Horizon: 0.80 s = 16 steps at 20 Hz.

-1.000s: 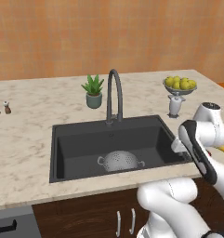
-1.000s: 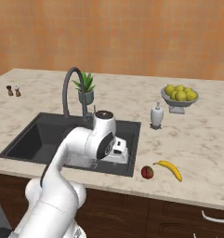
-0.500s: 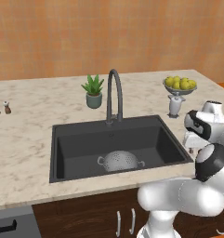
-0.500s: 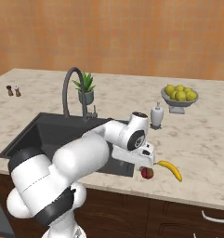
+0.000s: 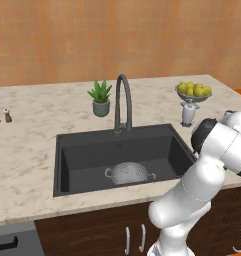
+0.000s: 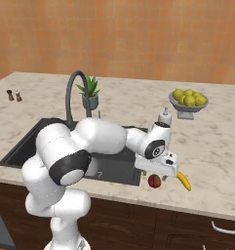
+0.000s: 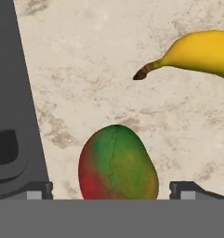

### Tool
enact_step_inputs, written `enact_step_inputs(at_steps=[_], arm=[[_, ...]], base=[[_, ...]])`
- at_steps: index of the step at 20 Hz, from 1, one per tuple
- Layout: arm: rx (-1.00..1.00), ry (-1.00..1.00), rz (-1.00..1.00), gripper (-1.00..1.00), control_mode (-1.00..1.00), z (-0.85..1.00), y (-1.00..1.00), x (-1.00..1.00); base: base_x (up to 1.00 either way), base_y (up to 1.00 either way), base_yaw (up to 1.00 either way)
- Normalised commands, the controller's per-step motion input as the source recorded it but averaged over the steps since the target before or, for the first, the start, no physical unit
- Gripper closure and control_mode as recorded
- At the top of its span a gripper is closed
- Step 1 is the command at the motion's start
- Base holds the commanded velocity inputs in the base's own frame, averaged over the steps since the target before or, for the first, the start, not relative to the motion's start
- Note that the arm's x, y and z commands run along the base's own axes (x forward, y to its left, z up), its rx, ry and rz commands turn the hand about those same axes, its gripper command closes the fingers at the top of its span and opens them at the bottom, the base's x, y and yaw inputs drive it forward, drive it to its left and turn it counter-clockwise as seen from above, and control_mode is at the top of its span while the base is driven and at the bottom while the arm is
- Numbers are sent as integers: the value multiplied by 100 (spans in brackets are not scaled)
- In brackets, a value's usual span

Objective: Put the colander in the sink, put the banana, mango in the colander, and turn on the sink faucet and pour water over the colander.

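The colander (image 5: 129, 172) sits inside the dark sink (image 5: 77, 165), just in front of the drain area, with the gooseneck faucet (image 5: 123, 102) behind it. On the counter right of the sink lie the red-green mango (image 7: 118, 162) and the yellow banana (image 7: 201, 53); both also appear near the counter's front edge, the mango (image 6: 154, 181) left of the banana (image 6: 183, 180). My gripper (image 6: 157, 172) hangs just above the mango, pointing down. In the hand view the gripper (image 7: 112, 191) is open, one fingertip (image 7: 36, 189) on each side of the mango, nothing held.
A footed bowl of yellow-green fruits (image 6: 188, 100) and a soap dispenser (image 6: 164, 117) stand behind the mango. A potted plant (image 5: 100, 97) is behind the faucet, salt and pepper shakers (image 5: 2, 116) far left. The sink's rim (image 7: 11, 93) runs close beside the mango.
The arm has swung right, from over the sink to above the mango and banana on the counter. The jaws stayed open. The colander has not moved.
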Motion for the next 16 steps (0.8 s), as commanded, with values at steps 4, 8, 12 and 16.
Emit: enact_step_inputs(at_steps=[4, 8, 12, 16], arm=[[0, 2, 0, -100, -100, -44, -5, -38], [0, 0, 0, -100, -100, -4, 1, -2], [0, 0, 0, -100, -100, -16, 17, -5], [-2, 0, 0, -100, -100, -32, 31, 0]], base=[[0, 0, 0], [0, 0, 0], [0, 0, 0], [0, 0, 0]])
